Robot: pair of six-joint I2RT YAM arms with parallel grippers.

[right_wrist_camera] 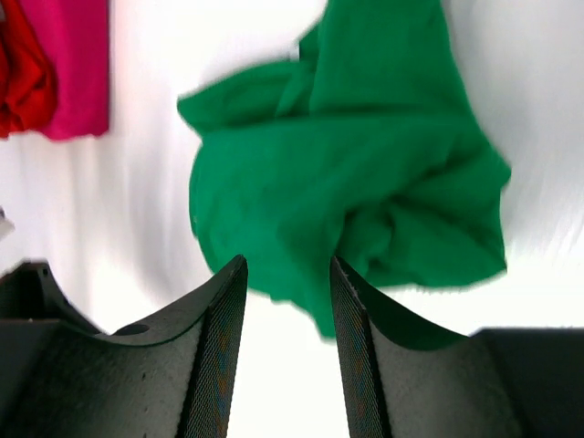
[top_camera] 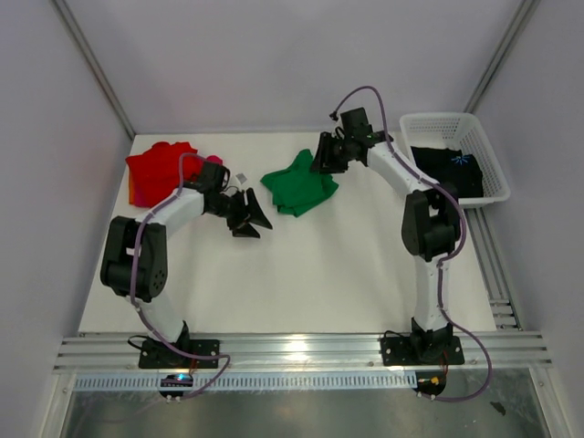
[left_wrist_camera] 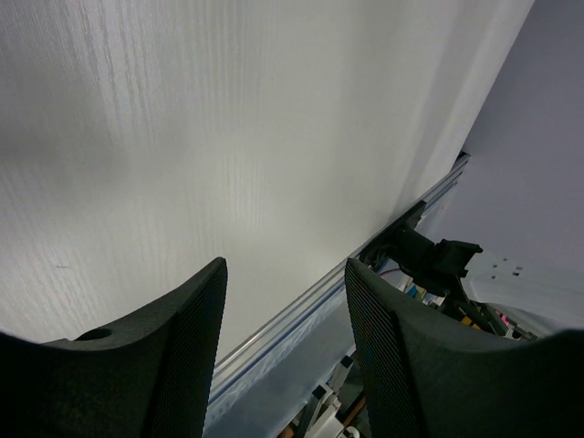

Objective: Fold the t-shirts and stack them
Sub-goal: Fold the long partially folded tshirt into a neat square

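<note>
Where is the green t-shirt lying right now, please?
In the top view, the green t-shirt lies crumpled on the table, far centre, beside the right gripper, right of the red t-shirt.

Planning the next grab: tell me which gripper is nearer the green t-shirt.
Right. The right gripper hovers at the far-right edge of the green t-shirt; the left gripper sits apart to its left.

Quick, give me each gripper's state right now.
Left gripper: open, holding nothing.
Right gripper: open, empty, near the green shirt.
</note>
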